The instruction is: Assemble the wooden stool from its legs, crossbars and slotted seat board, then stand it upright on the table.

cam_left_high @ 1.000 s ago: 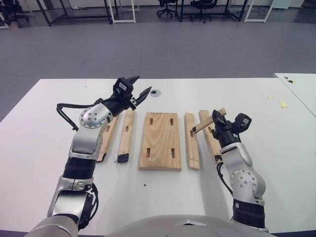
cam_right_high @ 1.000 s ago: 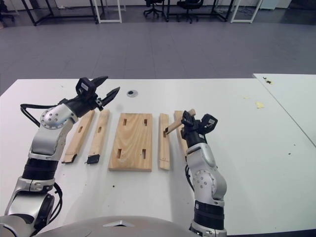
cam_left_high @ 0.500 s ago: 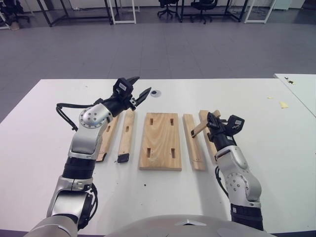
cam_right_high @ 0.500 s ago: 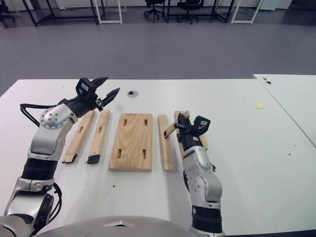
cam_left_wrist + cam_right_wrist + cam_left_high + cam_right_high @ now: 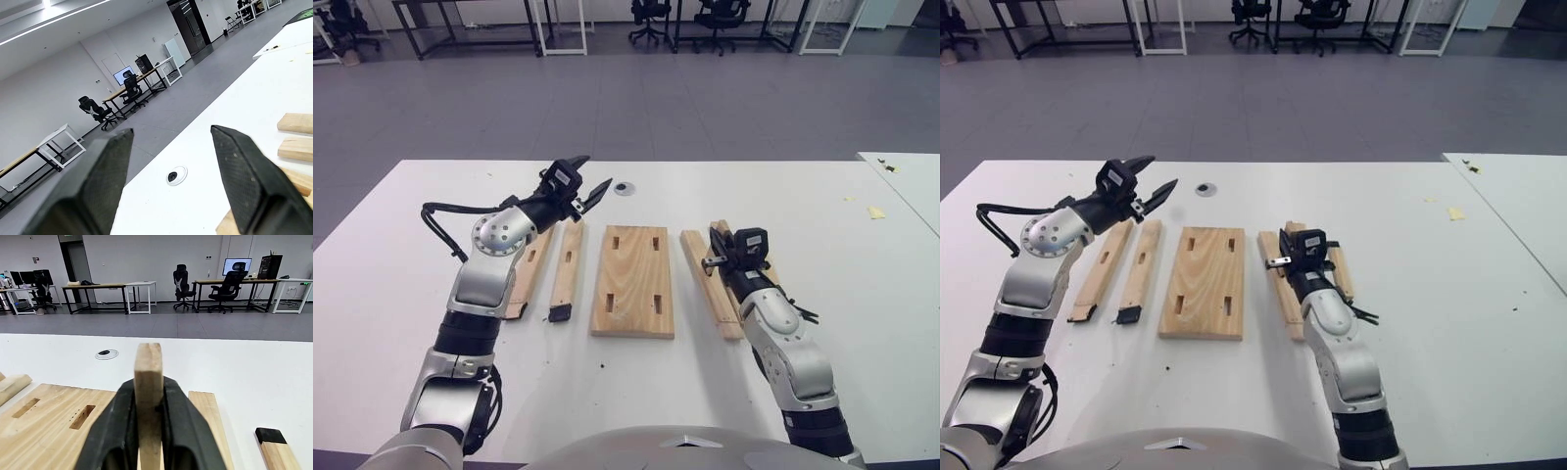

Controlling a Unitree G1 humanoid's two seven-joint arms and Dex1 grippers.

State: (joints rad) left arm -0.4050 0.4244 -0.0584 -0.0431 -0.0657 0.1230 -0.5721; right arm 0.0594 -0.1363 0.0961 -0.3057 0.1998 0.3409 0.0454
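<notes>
Left arm (image 5: 487,269): silver-grey cast shells, a round joint cap dotted with small screws, darker grey-black segments lower down. Black cable (image 5: 438,220) loops off its side. Right arm (image 5: 788,348): same silver shells, thin black wires near the wrist. Left gripper (image 5: 594,170): black, two tapered fingers (image 5: 603,183), white label on its base, pads (image 5: 247,183) finely dimpled. Right gripper (image 5: 718,257): black, boxy, two tapered fingers.

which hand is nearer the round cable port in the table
Left. The left hand hovers just left of the cable port; the right hand, holding a crossbar, is nearer the robot, beside the seat board.
</notes>
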